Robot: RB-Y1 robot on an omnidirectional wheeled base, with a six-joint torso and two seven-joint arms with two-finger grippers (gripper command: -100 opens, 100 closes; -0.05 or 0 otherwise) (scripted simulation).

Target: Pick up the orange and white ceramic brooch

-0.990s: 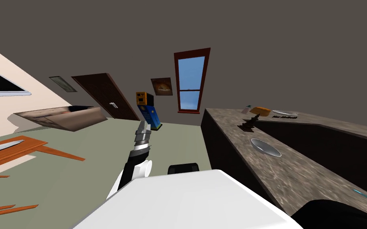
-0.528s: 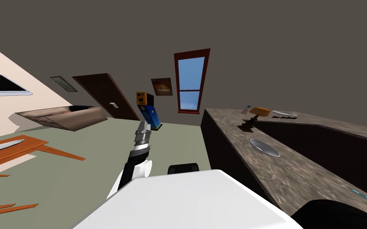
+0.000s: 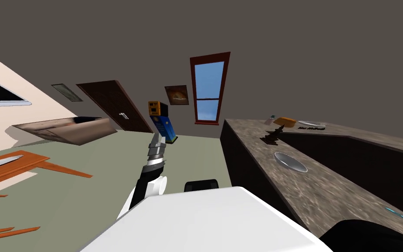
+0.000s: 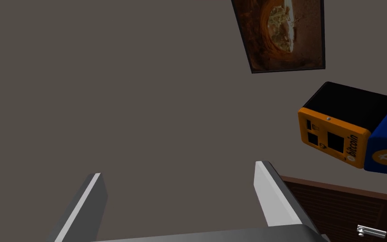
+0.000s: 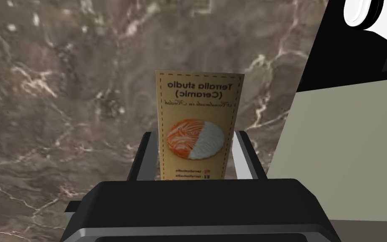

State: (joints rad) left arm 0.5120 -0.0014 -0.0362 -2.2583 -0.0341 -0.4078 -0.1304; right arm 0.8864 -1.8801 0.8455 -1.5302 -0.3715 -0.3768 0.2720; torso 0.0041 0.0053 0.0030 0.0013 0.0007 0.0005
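Observation:
The orange and white brooch [image 5: 194, 140] is an oval fixed on a tan card [image 5: 199, 94] with printed lettering. The card stands between the fingers of my right gripper [image 5: 194, 133], which are open on either side of it over a brown marbled countertop [image 5: 62, 84]. The dark gripper body hides the card's lower end. My left gripper [image 3: 157, 141] is held out in front of my chest over the floor; its fingers [image 4: 268, 197] stand wide apart with nothing between them.
The countertop [image 3: 327, 192] runs along my right side and carries a grey dish [image 3: 290, 162], a dark figurine [image 3: 272, 135] and an orange object [image 3: 286, 121] farther off. Green-grey floor [image 5: 348, 147] lies beside the counter's edge. Orange wooden furniture [image 3: 17, 164] stands at the left.
The whole head view has shifted slightly, so my head or base has moved a little. My left arm holds the same pose.

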